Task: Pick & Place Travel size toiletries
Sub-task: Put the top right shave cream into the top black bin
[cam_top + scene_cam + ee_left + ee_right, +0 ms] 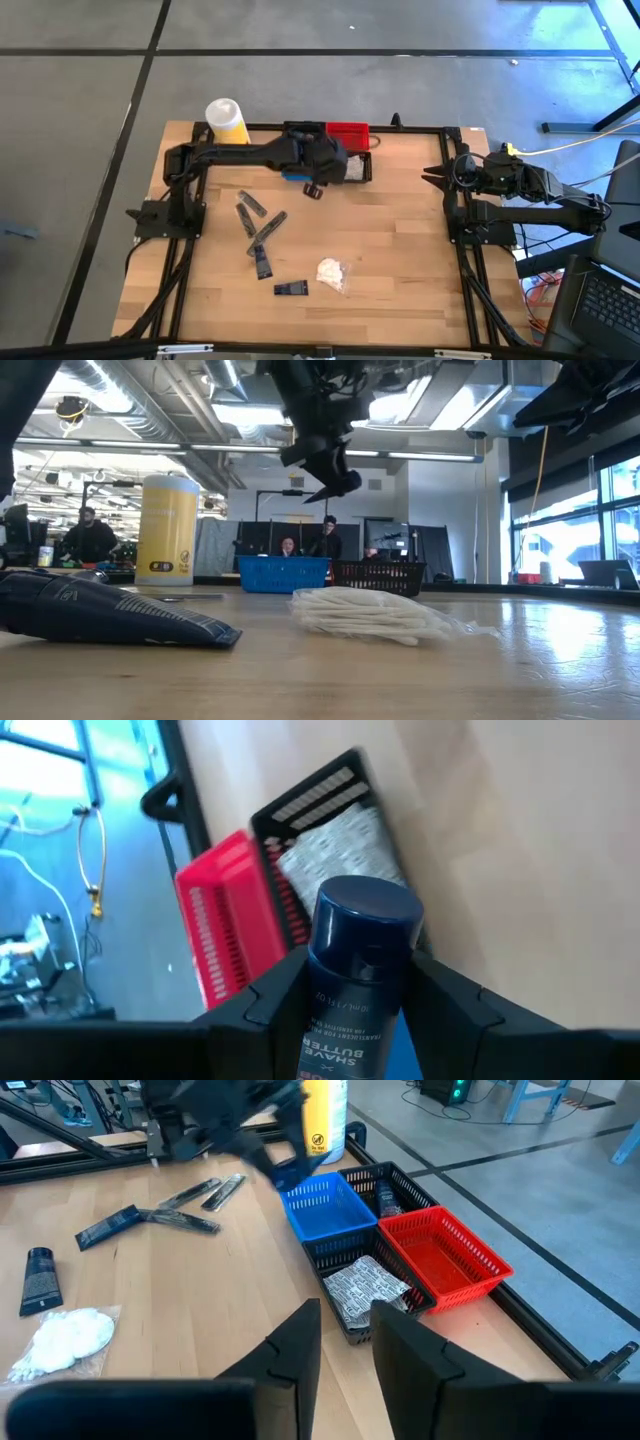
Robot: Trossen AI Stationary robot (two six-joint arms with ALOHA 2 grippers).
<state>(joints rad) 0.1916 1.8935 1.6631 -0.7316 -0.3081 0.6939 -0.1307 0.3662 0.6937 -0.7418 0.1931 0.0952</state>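
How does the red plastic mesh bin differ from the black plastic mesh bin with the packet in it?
The red plastic mesh bin looks empty; the black plastic mesh bin holds a speckled silvery packet. Red is bright, while black is dark. In the right wrist view the black one lies nearer the camera, and the red one is at the row's outer end. Both are small, square, open-topped baskets side by side.

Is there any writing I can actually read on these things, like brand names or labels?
"SHAVE BUTTER": on the dark navy tube held in the left gripper, seen upside down.
Smaller lines on that tube: too blurred to read.
Label on the yellow container: too small to read.
Print on the flat dark tube lying in front: unreadable.
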